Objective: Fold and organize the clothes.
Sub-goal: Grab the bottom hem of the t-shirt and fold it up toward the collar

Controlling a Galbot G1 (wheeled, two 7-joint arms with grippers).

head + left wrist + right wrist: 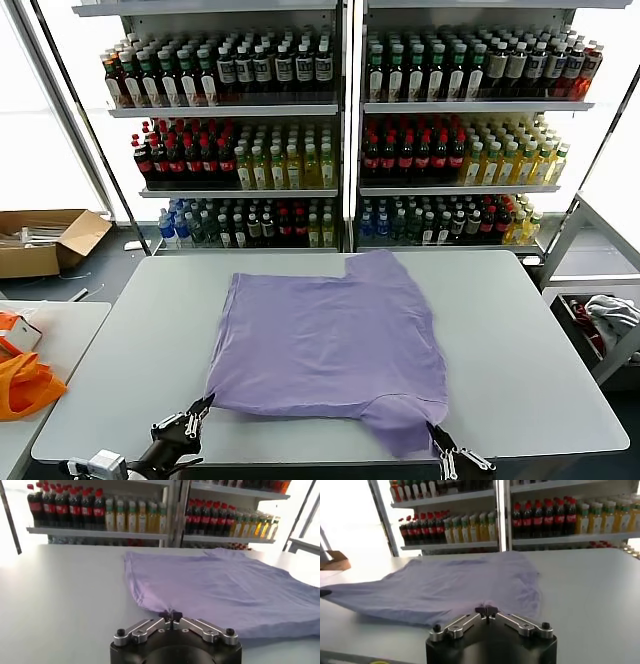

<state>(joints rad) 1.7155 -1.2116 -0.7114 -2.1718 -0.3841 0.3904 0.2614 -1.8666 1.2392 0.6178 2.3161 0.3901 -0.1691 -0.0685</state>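
Both claws sit at the near edge of the surface (120, 340). The left claw (203, 405), at about 7 o'clock from the shirt's middle, is closed down on the near-left hem corner of the lavender T-shirt (320, 340); its wrist view shows the tips pinched together with a tuck of cloth gathered at them. The right claw (437, 436), at about 5 o'clock, is likewise closed, nipping the near-right corner where a flap of fabric trails toward the edge. From either claw the shirt runs away toward 12 o'clock: long axis left to right, hem at the left, a sleeve poking out at the far right. Each arm is nearest its own corner, so a fold carrying the near side edge away from the robot looks like the natural call. The shirt lies flat only in its far part, the near side held up by both claws, centre of the surface, no print showing. Off to 9 o'clock: orange fabric (25, 385) on a side table, farther back a cardboard box (45, 240), contents unclear. Farthest, shelves of bottles (300, 130).
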